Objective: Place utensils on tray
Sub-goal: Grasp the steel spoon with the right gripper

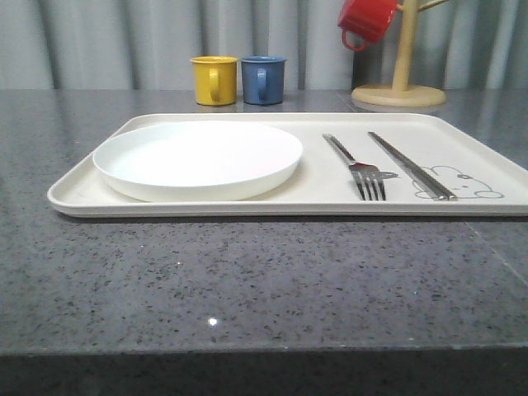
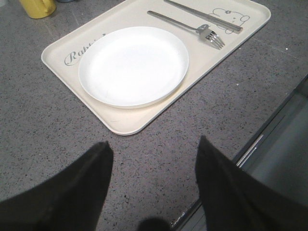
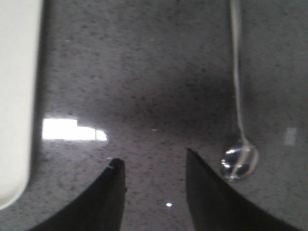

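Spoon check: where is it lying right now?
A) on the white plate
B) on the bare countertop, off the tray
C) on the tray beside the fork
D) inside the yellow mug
B: the right wrist view shows the spoon lying on the speckled grey countertop, apart from the tray, just beside the open right end effector.
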Motion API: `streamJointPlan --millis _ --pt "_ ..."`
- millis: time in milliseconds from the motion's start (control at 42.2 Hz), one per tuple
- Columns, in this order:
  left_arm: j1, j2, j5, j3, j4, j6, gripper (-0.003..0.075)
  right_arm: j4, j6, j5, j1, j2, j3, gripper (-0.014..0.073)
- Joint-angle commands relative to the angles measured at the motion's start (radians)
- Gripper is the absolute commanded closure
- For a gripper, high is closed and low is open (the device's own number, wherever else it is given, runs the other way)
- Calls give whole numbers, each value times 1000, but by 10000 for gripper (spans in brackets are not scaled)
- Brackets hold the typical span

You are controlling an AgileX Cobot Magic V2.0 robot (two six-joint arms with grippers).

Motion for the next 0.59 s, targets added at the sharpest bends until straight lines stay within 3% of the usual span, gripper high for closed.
streamJointPlan --millis 0,308,569 --pt "-8 5 -72 -27 -8 -7 332 -23 -45 -24 -55 -11 -31 257" --pt "-8 5 -72 -27 -8 -7 332 -63 -63 -96 -145 89 -31 257" --pt "-8 5 -72 -27 -8 -7 332 -70 -64 -152 -161 167 -31 257"
